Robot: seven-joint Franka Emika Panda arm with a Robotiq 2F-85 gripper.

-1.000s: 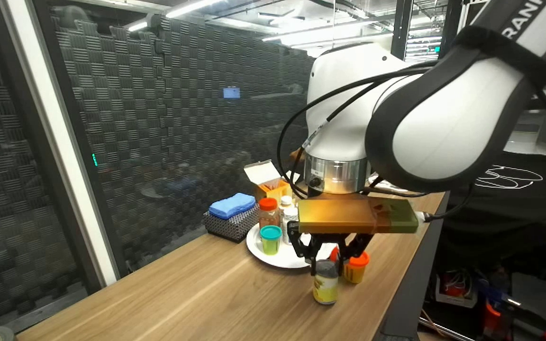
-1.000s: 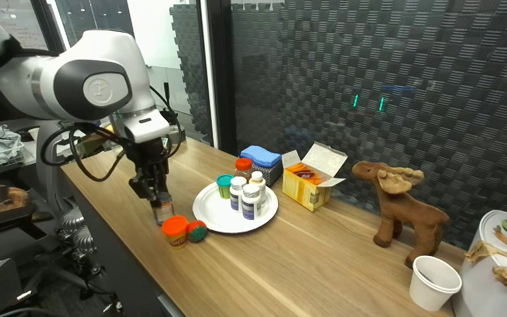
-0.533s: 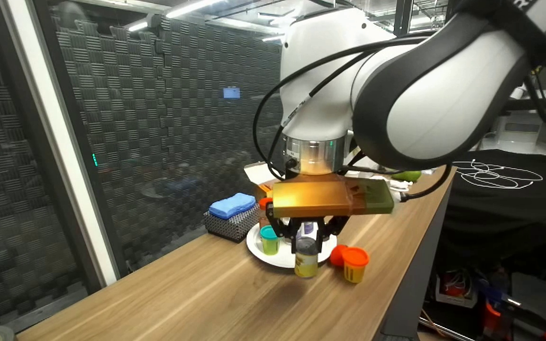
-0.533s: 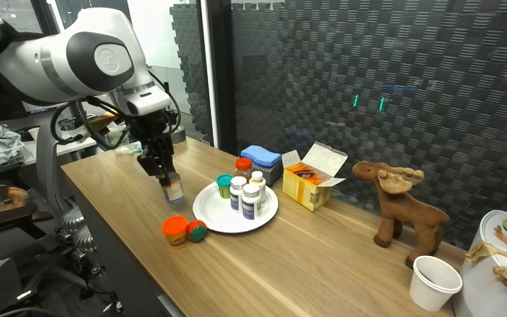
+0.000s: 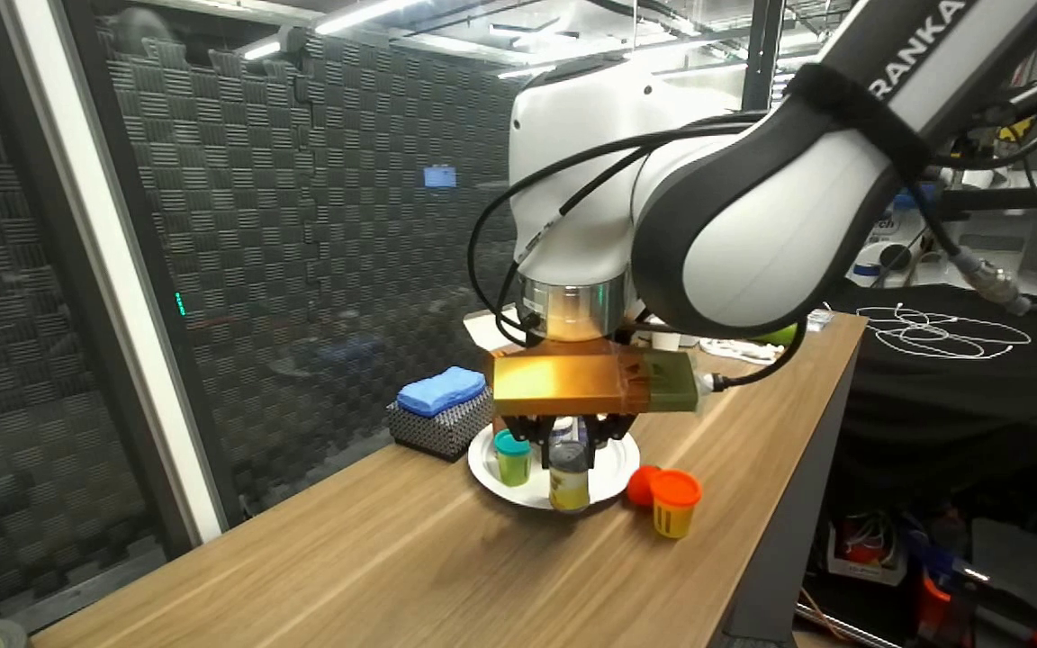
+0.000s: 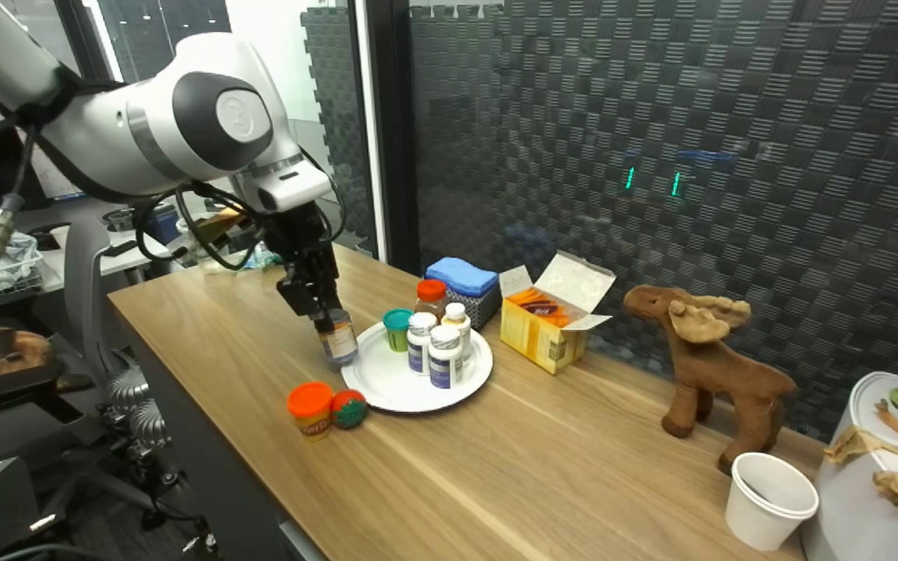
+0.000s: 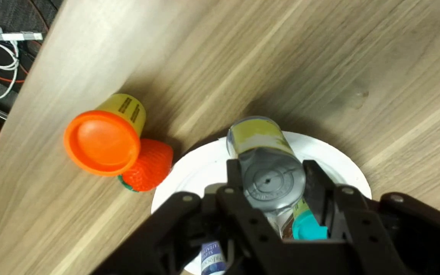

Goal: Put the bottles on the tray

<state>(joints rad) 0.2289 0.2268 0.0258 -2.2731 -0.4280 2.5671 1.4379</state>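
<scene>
Your black two-fingered gripper (image 7: 270, 170) is pinching a small cylindrical grey-topped bottle (image 5: 570, 486) with a yellow-and-white label, one finger on either side of its top. You have it roughly upright, at the rim of the round white plate (image 6: 379, 382); you cannot tell whether its base touches the plate or hangs just clear. On that plate you have a green tub with a teal lid (image 6: 397, 332), a clear jar with brown contents and an orange-red lid (image 6: 431, 298), two white purple-labelled bottles (image 6: 446, 362) and a third white bottle (image 6: 462, 327), all upright and close together. Off the plate, on your wood-grained tabletop (image 6: 542, 467), a yellow tub with an orange lid (image 6: 311, 413) stands just beside a red rounded piece with a green end (image 6: 348, 410). Toward the dark tiled wall (image 6: 698, 101) you have a blue sponge-like block (image 5: 440, 391) on a grey mesh-patterned box (image 5: 437, 435), an open yellow cardboard box (image 6: 535, 343) holding orange packets (image 6: 539, 304) and a brown plush moose (image 6: 718, 370)
</scene>
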